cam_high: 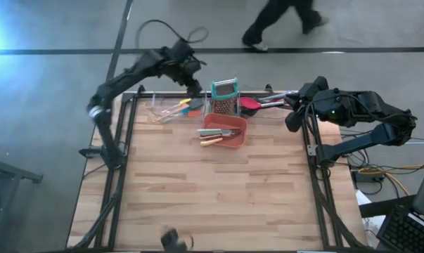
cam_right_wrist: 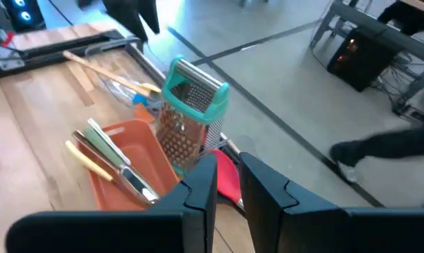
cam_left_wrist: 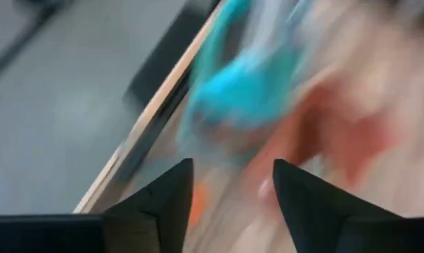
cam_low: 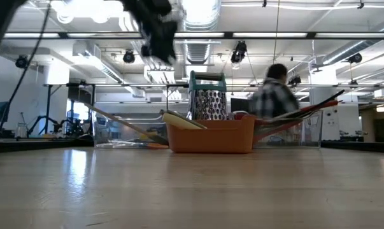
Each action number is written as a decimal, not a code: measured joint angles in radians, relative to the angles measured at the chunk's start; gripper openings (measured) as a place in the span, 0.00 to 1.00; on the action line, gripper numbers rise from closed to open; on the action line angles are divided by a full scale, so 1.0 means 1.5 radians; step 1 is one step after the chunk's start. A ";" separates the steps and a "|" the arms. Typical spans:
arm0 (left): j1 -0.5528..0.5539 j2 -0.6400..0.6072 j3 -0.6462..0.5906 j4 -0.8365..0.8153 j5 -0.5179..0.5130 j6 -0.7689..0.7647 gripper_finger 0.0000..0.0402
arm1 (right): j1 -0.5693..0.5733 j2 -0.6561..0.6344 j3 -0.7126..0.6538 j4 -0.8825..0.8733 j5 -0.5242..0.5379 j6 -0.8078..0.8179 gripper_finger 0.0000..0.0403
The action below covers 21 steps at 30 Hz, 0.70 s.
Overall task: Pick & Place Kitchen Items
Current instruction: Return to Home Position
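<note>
At the left of the high view, the left arm rises from its base at the table's left edge and arcs toward the upper centre. The left gripper hangs above the left transparent bin. In its wrist view its fingers stand well apart with nothing between them.

The left transparent bin sits at the table's far edge. It holds a pale, wood-coloured spatula with small yellow, orange and blue scrapers.

Just right of it, in the upper centre, the teal-framed box grater stands upright. The orange bin lies directly below it in the frame, touching or almost touching it. A green-handled knife and a yellow-handled knife lie side by side inside.

Right of the grater, the right transparent bin holds a red serving spoon and dark-handled utensils, whose handles lean out over the rim.

At the far right, the right arm folds back over the table's right edge. The right gripper is beside that bin, its fingers nearly together, with only a thin slit and nothing held.

A person crosses the floor beyond the table at the top of the frame.
</note>
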 joint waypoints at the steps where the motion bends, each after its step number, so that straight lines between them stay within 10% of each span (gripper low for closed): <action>1: -0.016 -0.029 -0.008 0.036 0.022 -0.016 0.48 | 0.000 0.000 0.000 0.007 0.000 0.000 0.13; 11: -0.286 -0.281 -0.191 0.405 0.043 0.023 0.03 | 0.000 -0.015 -0.106 0.282 -0.314 -0.115 0.02; 21: -0.323 -0.608 -0.519 0.608 0.060 -0.051 0.01 | 0.002 -0.259 -0.312 0.381 -0.426 -0.107 0.02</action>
